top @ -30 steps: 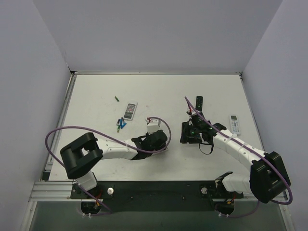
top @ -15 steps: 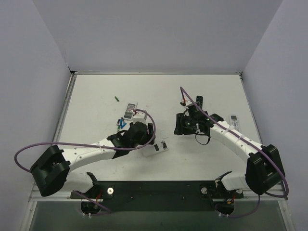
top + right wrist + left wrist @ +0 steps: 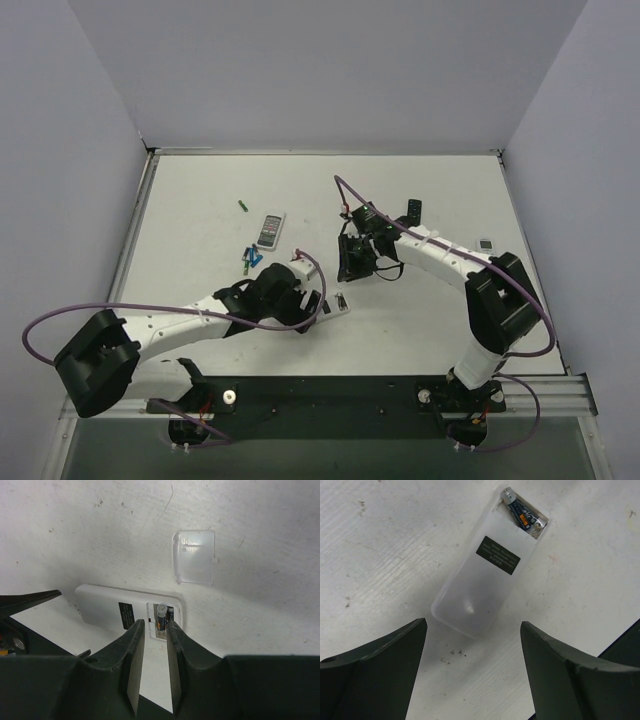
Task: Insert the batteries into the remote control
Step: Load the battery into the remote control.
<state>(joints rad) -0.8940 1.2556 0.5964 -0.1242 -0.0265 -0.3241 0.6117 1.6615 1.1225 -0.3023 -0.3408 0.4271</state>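
Note:
The remote control lies back-up on the table, a dark label on its white back and its end compartment uncovered. A dark battery sits in that compartment, one end slightly raised. My left gripper hovers open just short of the remote's closed end, touching nothing. My right gripper hangs over the compartment end, its jaws a narrow gap apart with the battery showing between them. Loose blue and green batteries lie behind the left arm, and another green one lies farther back.
The clear compartment cover lies flat beside the remote. A white remote with a grey face sits near the loose batteries. A slim black remote and a small white remote lie at the right.
My left gripper set the remote down, opened wide and drew back from it. My right arm swung left toward the remote and its jaws narrowed.

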